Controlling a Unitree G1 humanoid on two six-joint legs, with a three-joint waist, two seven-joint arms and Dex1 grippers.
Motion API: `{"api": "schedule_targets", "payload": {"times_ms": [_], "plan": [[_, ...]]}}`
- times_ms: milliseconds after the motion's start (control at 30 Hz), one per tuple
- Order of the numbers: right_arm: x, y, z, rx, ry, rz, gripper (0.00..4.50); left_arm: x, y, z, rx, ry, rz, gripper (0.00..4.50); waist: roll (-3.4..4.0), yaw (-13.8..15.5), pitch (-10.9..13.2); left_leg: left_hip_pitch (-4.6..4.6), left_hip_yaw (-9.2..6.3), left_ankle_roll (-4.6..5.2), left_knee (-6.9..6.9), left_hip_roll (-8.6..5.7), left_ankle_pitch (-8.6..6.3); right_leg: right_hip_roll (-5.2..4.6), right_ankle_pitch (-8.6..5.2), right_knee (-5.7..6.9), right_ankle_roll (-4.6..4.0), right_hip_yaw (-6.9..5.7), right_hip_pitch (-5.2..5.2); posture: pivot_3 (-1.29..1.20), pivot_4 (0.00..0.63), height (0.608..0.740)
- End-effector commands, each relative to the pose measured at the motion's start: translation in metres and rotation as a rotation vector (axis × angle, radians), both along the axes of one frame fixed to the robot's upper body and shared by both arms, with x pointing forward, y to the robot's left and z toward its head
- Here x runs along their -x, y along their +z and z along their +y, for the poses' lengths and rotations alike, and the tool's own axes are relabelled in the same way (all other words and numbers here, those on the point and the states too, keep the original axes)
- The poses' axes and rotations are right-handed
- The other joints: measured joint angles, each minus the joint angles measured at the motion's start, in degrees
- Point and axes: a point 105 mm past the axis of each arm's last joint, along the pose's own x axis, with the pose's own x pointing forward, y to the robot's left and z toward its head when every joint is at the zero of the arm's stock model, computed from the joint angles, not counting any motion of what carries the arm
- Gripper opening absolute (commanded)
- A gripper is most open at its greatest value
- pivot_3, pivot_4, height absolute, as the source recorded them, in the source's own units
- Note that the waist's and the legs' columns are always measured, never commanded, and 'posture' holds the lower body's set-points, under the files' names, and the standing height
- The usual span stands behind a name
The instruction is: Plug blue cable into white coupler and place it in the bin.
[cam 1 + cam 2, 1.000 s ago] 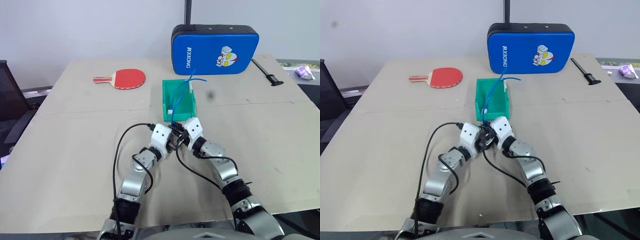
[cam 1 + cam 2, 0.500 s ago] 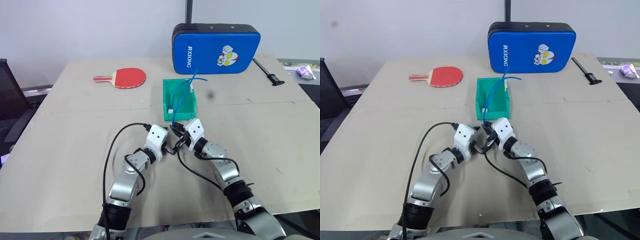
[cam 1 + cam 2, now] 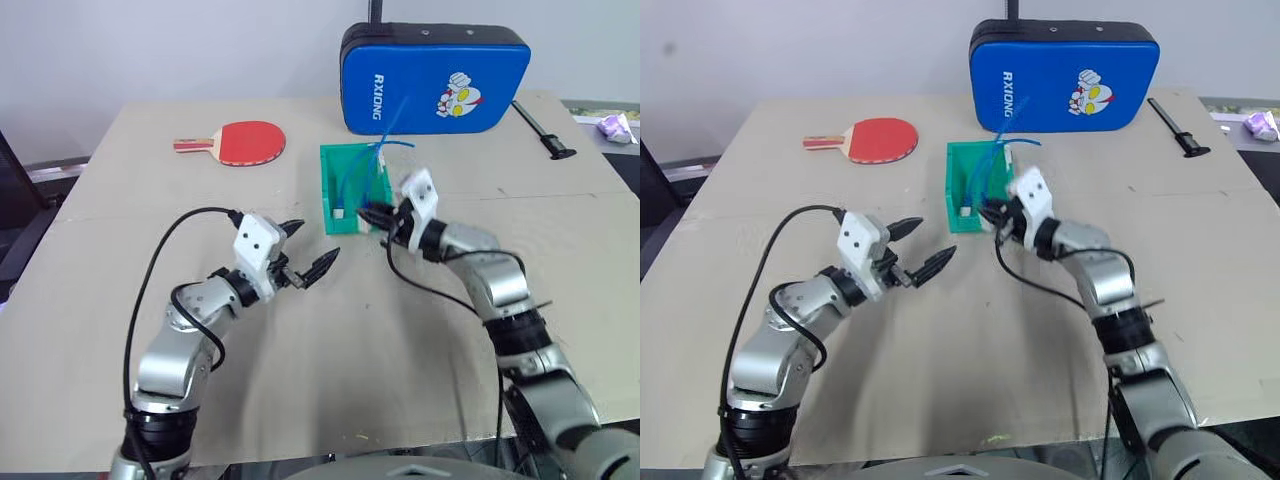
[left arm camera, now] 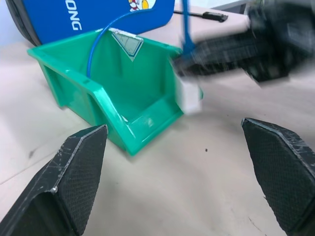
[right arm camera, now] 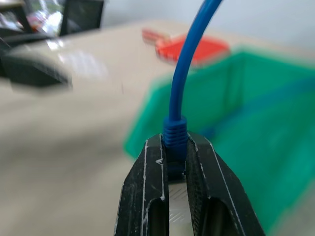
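The green bin (image 3: 327, 190) stands mid-table with a loop of the blue cable (image 4: 97, 44) rising out of it. My right gripper (image 3: 364, 214) hovers at the bin's front right corner. It is shut on the blue boot at the end of the cable (image 5: 184, 64). In the left wrist view the white coupler (image 4: 190, 96) hangs at that cable end, just under the right gripper's fingers. My left gripper (image 3: 308, 250) is open and holds nothing, off to the left of the bin's front. Its fingertips (image 4: 93, 137) have bare table between them.
A big blue padded case (image 3: 435, 78) stands upright behind the bin. A red table tennis paddle (image 3: 245, 142) lies at the back left. A black tool (image 3: 545, 135) and a crumpled wrapper (image 3: 612, 127) lie at the back right.
The two grippers were together in front of the bin and have risen and parted. The left one swung away to the left. The right one carried the cable end up to the bin's front corner.
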Motion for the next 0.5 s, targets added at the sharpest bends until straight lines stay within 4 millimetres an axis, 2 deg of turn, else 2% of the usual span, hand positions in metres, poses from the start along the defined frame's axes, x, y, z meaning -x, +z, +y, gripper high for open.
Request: {"api": "schedule_targets", "payload": {"times_ms": [33,167,300,400,500], "plan": [[-0.011,0.023,0.003,-0.046,0.011,0.004,0.0,0.008,0.022,0.001,0.025,-0.059,-0.028,4.48,-0.02,0.1,0.1,-0.01,0.0,0.0,0.0,0.0,0.0,0.2,0.08,-0.01,0.14,-0.03,-0.01,0.0,0.15,0.728],[-0.025,0.039,0.011,-0.056,0.002,-0.005,0.0,0.015,0.026,0.002,0.022,-0.087,0.009,4.48,-0.14,0.1,0.2,-0.14,0.02,-0.04,0.02,-0.03,0.02,0.16,0.09,-0.15,0.17,-0.06,-0.02,0.0,0.15,0.728],[-0.039,0.05,0.016,-0.066,-0.039,0.02,0.0,0.018,0.038,0.009,0.033,-0.083,0.023,4.48,-0.27,0.0,0.4,-0.2,0.06,-0.24,0.02,-0.03,0.14,0.14,0.09,-0.12,0.17,-0.03,-0.12,0.0,0.15,0.728],[-0.048,0.05,0.016,-0.074,-0.067,0.071,0.0,0.016,0.054,0.017,0.041,-0.055,-0.003,4.48,-0.28,0.0,0.4,-0.36,0.01,-0.34,0.02,-0.01,0.19,0.16,0.09,0.0,0.17,-0.06,-0.31,0.0,0.15,0.728],[-0.053,0.047,0.014,-0.057,-0.089,0.071,0.0,0.014,0.058,0.019,0.052,-0.046,-0.001,4.48,-0.28,0.0,0.4,-0.4,-0.03,-0.37,0.02,-0.01,0.21,0.16,0.09,0.02,0.17,-0.1,-0.34,0.0,0.15,0.728]]}}
